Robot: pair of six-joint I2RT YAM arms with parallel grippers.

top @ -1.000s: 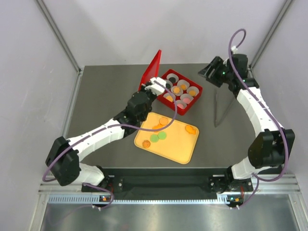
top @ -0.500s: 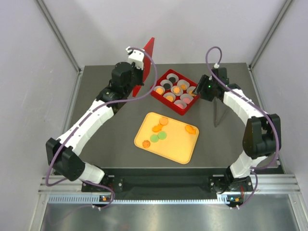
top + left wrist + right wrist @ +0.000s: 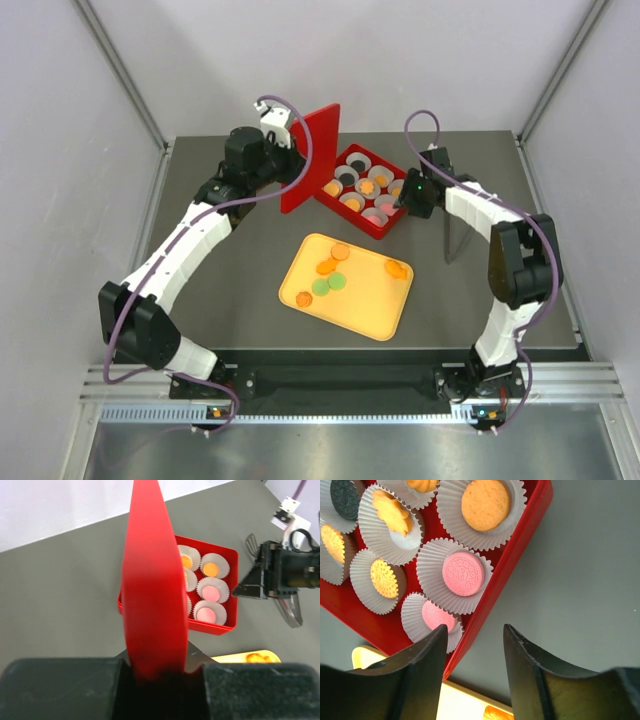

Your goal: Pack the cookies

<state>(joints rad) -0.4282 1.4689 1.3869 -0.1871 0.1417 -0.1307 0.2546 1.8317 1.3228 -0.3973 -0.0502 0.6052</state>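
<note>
The red box (image 3: 398, 215) is mostly filled with cookies (image 3: 463, 573), while several are left on the yellow tray (image 3: 375, 305). The lid (image 3: 152, 580) is clamped upright in the left gripper (image 3: 160, 667); the right gripper (image 3: 475, 630) is held half open, empty, beside the box.

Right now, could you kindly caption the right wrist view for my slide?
Open right gripper at the red box's edge, beside pink and orange cookies in paper cups.
</note>
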